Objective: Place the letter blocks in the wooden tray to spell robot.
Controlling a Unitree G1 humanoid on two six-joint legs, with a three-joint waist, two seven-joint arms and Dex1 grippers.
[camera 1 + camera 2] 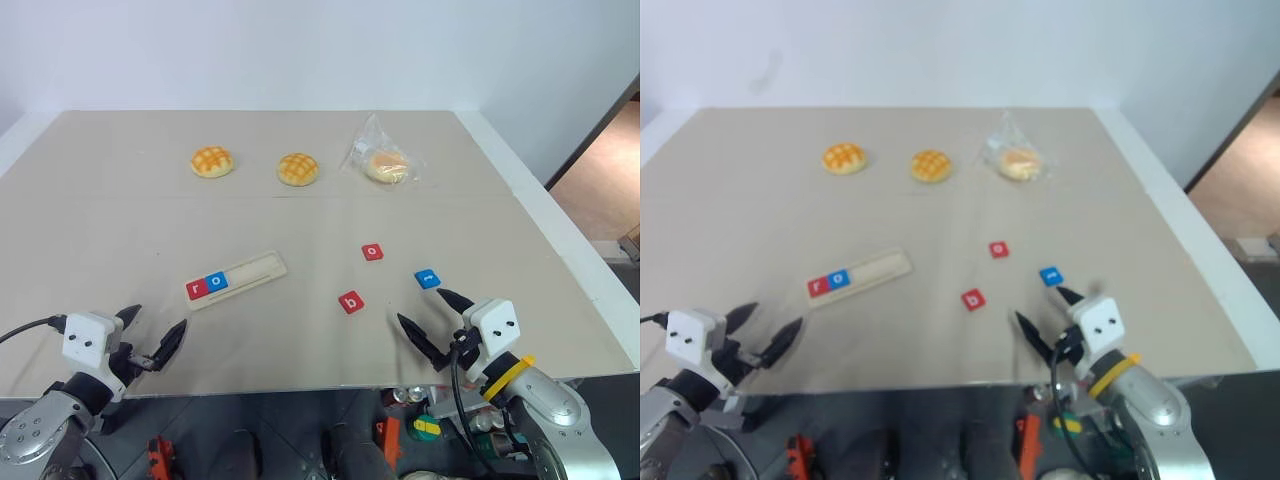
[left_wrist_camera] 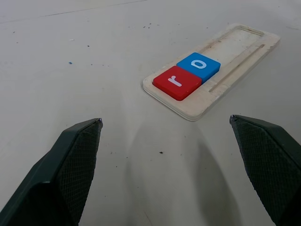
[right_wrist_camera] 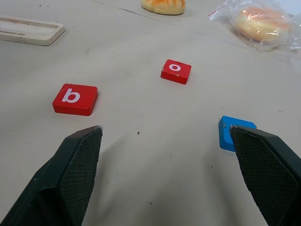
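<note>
A: Pale wood first. The wooden tray lies on the counter left of centre, with a red r block and a blue o block side by side at its near end; the other slots are bare.

B: Left gripper?

A: Low over the counter's near edge, just short of the tray, jaws spread, nothing between them. Pointing roughly level at the tray end.

B: Loose pieces, going right?

A: Red b block, then red o block a little farther back, then blue t block. All flat, well apart from each other.

B: Right gripper?

A: Jaws wide, empty, low and near level, angled in toward the b, with the t just beside its outer finger.

B: Risks?

A: Likely three. That outer finger could nudge the t as the gripper swings to the b. The tiles are thin and flat, so a level approach may push one along instead of pinching it. And taking the red o ahead of the b would break the spelling.

B: Left side?

A: Any forward drift could shove the tray and shift the two seated tiles.
</note>
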